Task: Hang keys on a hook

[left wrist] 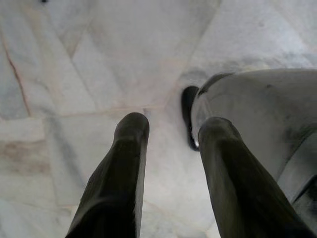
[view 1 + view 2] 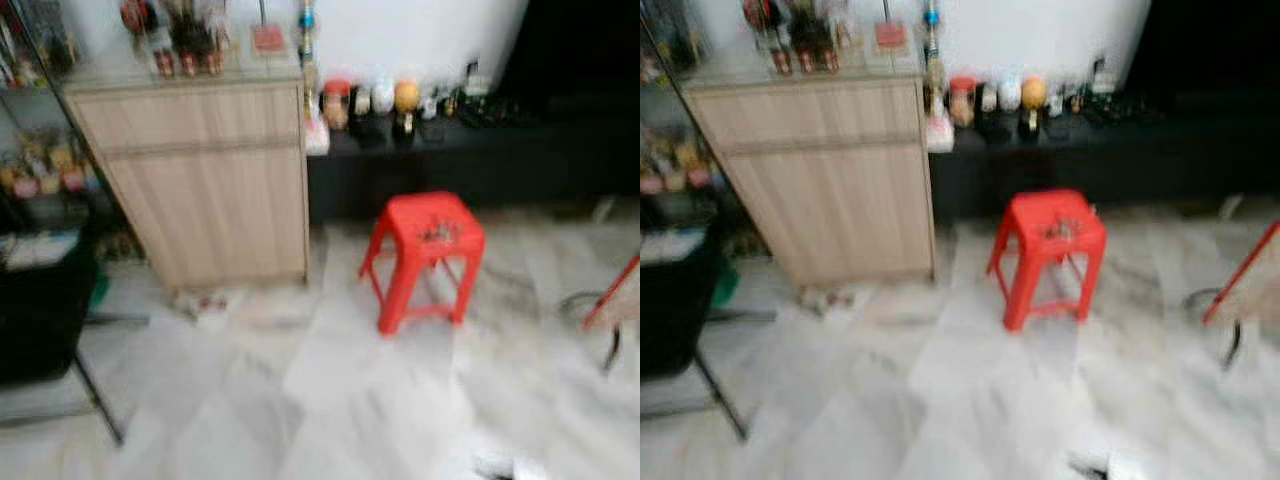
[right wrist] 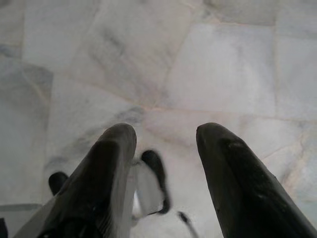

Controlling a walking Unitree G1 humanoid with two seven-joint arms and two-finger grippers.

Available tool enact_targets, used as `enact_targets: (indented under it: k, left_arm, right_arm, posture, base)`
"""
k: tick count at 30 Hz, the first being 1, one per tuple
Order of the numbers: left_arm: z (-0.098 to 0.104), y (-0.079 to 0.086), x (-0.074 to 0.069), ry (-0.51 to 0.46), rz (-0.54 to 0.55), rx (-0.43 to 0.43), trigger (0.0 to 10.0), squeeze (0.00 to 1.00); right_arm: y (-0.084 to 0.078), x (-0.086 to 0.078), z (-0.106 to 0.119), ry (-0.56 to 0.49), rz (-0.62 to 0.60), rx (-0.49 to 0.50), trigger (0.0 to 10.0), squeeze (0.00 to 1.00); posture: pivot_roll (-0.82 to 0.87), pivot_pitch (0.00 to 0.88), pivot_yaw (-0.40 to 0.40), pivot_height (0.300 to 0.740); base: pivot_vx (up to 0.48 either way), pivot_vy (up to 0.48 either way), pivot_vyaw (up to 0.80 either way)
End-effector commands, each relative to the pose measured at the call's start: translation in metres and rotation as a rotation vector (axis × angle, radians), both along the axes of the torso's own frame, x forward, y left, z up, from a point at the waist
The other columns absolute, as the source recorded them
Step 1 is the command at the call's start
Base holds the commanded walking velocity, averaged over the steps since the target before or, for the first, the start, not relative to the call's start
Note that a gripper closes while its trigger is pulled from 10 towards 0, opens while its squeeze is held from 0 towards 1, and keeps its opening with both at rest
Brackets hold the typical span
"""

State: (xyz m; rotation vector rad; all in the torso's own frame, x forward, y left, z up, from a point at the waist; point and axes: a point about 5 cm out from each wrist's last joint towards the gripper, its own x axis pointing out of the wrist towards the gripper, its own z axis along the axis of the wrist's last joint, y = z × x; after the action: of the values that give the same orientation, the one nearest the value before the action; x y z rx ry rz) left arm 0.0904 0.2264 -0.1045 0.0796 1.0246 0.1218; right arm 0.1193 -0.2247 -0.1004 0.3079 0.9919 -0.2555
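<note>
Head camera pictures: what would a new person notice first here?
The red plastic stool stands alone on the pale marble floor, with small dark things, perhaps keys, on its seat. Behind it to the robot's left is a light wooden cabinet, and a low black shelf of small figures runs along the wall.

Room layout: stool (image 2: 425, 252) at centre, cabinet (image 2: 205, 185) to its left, low shelf (image 2: 470, 150) behind.

The stool stands on the floor (image 2: 330, 400), with small items (image 2: 438, 233) on its seat; whether these are keys cannot be told. The cabinet stands against the wall (image 2: 420, 35), with bottles (image 2: 180, 40) on its top. The low shelf adjoins the cabinet's right side and carries a row of jars (image 2: 370, 103). A rack (image 2: 40, 290) stands left of the cabinet. A frame (image 2: 612, 300) stands at the right edge.
</note>
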Motion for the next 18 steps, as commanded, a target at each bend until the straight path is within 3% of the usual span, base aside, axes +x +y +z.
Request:
enact_targets:
  k: [1, 15, 18]
  left_arm:
    - [0.0001, -0.0007, 0.0019, -0.004, 0.009, -0.008, 10.0, 0.0]
    - [0.0009, 0.0008, 0.005, -0.002, -0.002, -0.009, 10.0, 0.0]
    - [-0.0004, 0.0002, 0.0034, 0.025, 0.003, -0.035, 10.0, 0.0]
  right_arm:
    - [-0.0069, -0.0015, 0.0012, -0.006, -0.025, -0.011, 10.0, 0.0]
    - [-0.0057, 0.0025, 0.0021, -0.011, -0.003, -0.01, 10.0, 0.0]
    - [-0.0051, 0.003, 0.0021, -0.011, -0.006, -0.011, 10.0, 0.0]
  posture:
    - [-0.04, 0.0, -0.012, 0.74]
    - [-0.04, 0.0, 0.004, 0.74]
    - [-0.05, 0.0, 0.007, 0.74]
  base:
    - [0.0, -0.292, 0.0]
    - [0.0, -0.29, 0.0]
    - [0.0, 0.0, 0.0]
